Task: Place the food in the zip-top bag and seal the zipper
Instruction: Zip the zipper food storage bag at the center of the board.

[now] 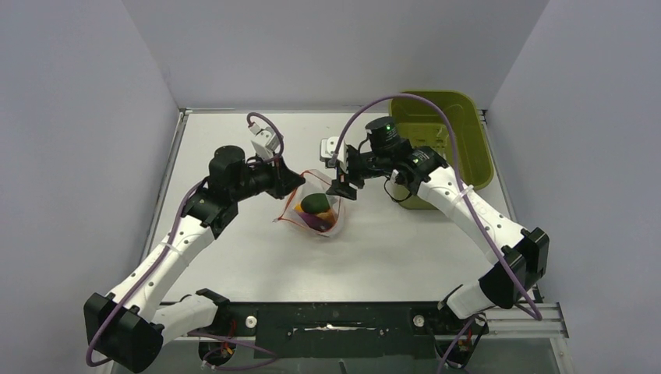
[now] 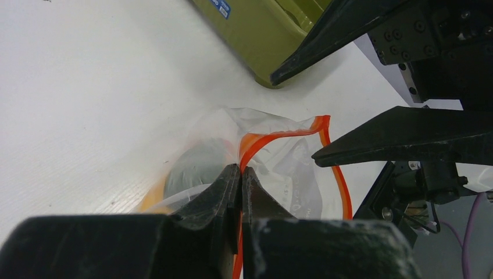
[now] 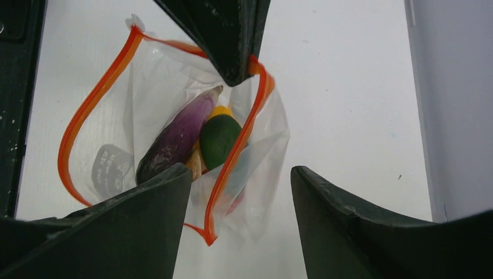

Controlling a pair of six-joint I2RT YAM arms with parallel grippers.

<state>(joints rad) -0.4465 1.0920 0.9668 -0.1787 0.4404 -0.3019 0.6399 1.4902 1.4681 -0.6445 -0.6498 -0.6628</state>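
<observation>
The clear zip-top bag (image 1: 316, 212) lies mid-table with its mouth open, and its red zipper (image 3: 87, 110) forms a loop. Inside are a dark purple piece (image 3: 174, 139), a dark green piece (image 3: 220, 138) and a bit of yellow-orange food (image 3: 220, 110). My left gripper (image 2: 240, 168) is shut on the zipper strip (image 2: 279, 135) at the bag's far rim; it also shows in the top view (image 1: 295, 181). My right gripper (image 3: 241, 171) is open and empty just above the bag's mouth, at the bag's right in the top view (image 1: 343, 187).
The olive-green basket (image 1: 440, 140) stands at the back right, behind the right arm; its corner shows in the left wrist view (image 2: 256, 29). The right gripper's fingers (image 2: 407, 136) hang close to the bag's rim, opposite the left gripper. Grey walls enclose the white table.
</observation>
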